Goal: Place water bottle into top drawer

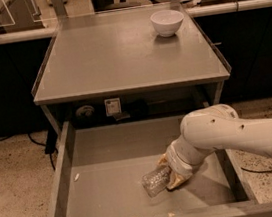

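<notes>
We see a wide shallow grey metal top drawer (106, 185), its flat bottom smooth and matt with a dull sheen. Toward 4 o'clock on that bottom lies a clear ribbed plastic water bottle (155, 181), transparent and faintly glinting. The gripper (169, 172) is there, its tan, matt fingers (178, 180) open on either side of the bottle. The arm's white casing (220, 131) looks like smooth, semi-gloss plastic. The flat grey cabinet top (119, 57) shows a smooth satin metal finish. At its 1 o'clock stands a glossy white bowl (167, 22). The speckled floor (15, 183) looks like polished stone.
</notes>
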Motion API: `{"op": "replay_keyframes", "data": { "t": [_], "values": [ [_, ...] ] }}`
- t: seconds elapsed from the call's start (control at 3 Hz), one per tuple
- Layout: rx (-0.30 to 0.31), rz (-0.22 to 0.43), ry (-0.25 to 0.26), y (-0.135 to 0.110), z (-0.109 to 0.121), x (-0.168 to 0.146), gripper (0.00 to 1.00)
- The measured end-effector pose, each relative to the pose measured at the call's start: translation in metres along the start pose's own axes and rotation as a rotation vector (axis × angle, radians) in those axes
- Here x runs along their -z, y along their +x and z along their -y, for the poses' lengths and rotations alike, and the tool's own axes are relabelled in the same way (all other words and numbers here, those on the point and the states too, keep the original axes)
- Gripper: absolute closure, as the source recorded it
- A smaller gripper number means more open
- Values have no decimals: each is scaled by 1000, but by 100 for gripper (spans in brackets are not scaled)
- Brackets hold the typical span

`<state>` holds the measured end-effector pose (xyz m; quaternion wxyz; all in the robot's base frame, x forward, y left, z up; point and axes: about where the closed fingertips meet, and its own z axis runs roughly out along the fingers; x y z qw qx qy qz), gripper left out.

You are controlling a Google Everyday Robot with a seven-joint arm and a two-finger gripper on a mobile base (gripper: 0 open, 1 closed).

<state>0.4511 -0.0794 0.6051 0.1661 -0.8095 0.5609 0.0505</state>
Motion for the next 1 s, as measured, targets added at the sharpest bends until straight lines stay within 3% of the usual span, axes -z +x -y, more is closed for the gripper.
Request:
{"op": "replay_keyframes", "data": {
  "t": [0.33,0.67,1.0],
  "values": [
    [0,0,0,0,0,0,16],
    [0,0,0,0,0,0,0],
    [0,0,0,0,0,0,0]
  ]
}}
